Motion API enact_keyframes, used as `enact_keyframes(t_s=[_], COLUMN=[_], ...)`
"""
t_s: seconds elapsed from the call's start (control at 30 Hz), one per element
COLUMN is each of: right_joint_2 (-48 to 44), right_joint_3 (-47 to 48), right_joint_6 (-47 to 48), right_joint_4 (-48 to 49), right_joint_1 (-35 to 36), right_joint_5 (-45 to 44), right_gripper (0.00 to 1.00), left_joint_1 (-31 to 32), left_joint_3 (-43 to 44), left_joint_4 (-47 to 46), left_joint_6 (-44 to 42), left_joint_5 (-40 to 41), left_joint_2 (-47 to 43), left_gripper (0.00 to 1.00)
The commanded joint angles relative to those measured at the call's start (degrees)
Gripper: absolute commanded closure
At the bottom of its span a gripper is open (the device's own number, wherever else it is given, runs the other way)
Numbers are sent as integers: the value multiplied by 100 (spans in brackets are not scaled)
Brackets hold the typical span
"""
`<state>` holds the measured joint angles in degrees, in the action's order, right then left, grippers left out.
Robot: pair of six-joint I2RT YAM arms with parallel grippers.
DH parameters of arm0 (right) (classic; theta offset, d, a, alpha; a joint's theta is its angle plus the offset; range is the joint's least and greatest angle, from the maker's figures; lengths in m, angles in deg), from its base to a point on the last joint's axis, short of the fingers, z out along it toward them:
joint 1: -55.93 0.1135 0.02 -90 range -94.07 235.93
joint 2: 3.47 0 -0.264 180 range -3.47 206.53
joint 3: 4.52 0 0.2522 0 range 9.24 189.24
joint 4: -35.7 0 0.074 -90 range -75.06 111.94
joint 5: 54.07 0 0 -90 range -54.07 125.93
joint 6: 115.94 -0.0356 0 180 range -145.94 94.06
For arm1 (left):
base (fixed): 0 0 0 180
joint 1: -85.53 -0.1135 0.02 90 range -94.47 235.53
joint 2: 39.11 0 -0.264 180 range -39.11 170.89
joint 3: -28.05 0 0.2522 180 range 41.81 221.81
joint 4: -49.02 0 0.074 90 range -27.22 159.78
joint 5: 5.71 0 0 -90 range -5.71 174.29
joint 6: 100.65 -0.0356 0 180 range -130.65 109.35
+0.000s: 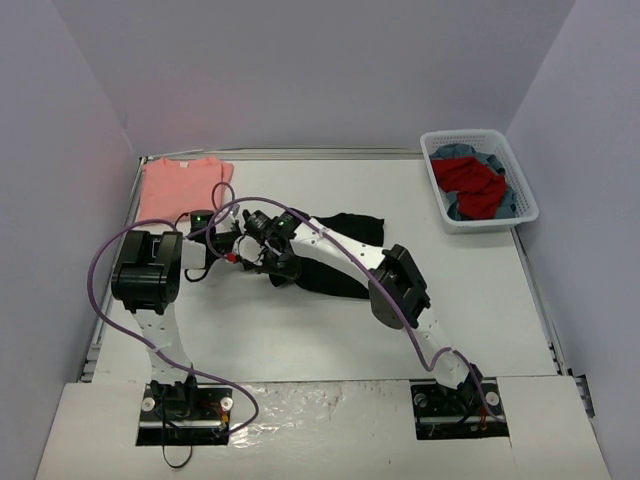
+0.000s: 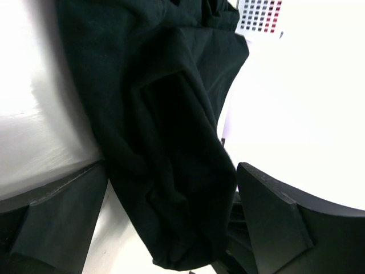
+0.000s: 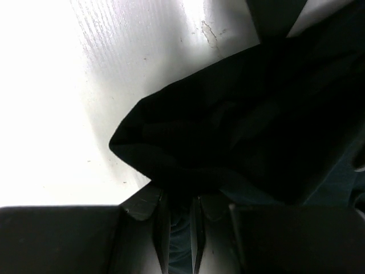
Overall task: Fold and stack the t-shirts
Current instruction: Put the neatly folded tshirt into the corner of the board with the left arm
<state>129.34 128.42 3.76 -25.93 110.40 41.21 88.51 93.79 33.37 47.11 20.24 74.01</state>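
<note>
The black t-shirt (image 1: 352, 228) lies crumpled on the white table's middle, partly under both arms. My right gripper (image 1: 268, 238) is shut on a bunched edge of it; in the right wrist view the cloth (image 3: 239, 131) runs down between the closed fingers of the gripper (image 3: 179, 197). My left gripper (image 1: 232, 245) is right beside it, open. In the left wrist view a fold of black cloth (image 2: 165, 142) hangs between its wide-apart fingers (image 2: 171, 171) without being pinched. The salmon-pink t-shirt (image 1: 183, 185) lies flat at the far left corner. The blue print is hidden.
A white basket (image 1: 525, 190) holding red and blue clothes stands at the far right. Purple walls close in the table on three sides. Purple cables loop over both arms near the centre.
</note>
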Motion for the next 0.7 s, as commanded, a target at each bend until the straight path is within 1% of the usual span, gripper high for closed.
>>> enact_keyframes(t_s=[0.0,0.17,0.37,0.6,0.67], right_joint_2=[104,113,96,104,87], right_joint_3=[238,255,247,290,308], right_joint_6=[37,45,54,63,63], right_joint_4=[-363,-389,-398,-424,-433], right_joint_1=[37,45,45,37,19], right_joint_5=[35,35,43,17,-18], right_gripper=[100,100,100,100,100], left_joint_1=[-44,280,624,651,668], left_joint_3=[22,224,408,602,620], left_joint_4=[-416,215,365,1007,1077], left_joint_6=[174,-255,-387,-906,-994], left_joint_5=[68,59,33,-2,7], left_joint_2=[-247,-115,25,245,281], left_gripper=[6,6,6,6,3])
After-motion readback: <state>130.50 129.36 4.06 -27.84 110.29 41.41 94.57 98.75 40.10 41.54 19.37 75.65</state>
